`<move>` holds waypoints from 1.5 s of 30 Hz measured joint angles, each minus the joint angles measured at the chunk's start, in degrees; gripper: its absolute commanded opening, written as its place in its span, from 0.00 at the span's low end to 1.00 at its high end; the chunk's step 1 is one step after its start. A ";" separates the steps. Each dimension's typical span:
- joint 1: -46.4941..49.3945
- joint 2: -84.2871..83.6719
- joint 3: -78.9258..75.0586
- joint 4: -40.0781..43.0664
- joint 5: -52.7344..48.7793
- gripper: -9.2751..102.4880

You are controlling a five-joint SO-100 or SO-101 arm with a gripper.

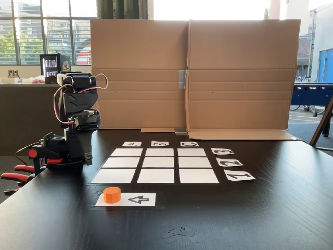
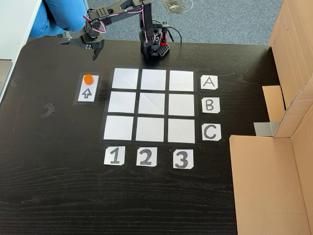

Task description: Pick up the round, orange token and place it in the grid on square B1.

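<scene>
The orange token (image 2: 87,78) (image 1: 112,194) stands on the end of a white strip with a black arrow (image 2: 87,93), just outside the grid (image 2: 153,104) (image 1: 156,162) on the side of column 1. Square B1 (image 2: 122,102) (image 1: 156,176) is blank, the middle cell of the column next to the strip. In the fixed view from above, my gripper (image 2: 79,49) hangs above the table a short way beyond the token, jaws spread, nothing between them. In the fixed view from the table's edge, the arm (image 1: 78,104) is folded over its base at the left.
Letter cards A, B, C (image 2: 209,105) and number cards 1, 2, 3 (image 2: 145,156) edge the grid. A cardboard wall (image 1: 192,73) stands behind column 3. Red-handled clamps (image 1: 15,174) hold the base at the table edge. Something blue (image 2: 58,14) lies beyond the table corner.
</scene>
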 measured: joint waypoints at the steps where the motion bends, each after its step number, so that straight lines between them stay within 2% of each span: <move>1: -0.44 -0.97 -0.53 0.00 0.00 0.94; 19: -4.48 -17.23 -10.37 0.09 1.05 0.94; 34: -5.80 -24.35 -13.80 -3.34 2.11 0.93; 37: -5.63 -25.14 -14.24 -4.04 2.29 0.81; 38: -5.63 -25.31 -14.24 -4.13 2.37 0.68; 39: -5.63 -25.75 -14.59 -4.39 2.46 0.48; 41: -5.80 -26.02 -15.03 -4.83 2.46 0.18; 42: -5.71 -26.02 -15.29 -5.19 2.02 0.09; 45: -5.63 -26.63 -15.56 -5.71 1.32 0.09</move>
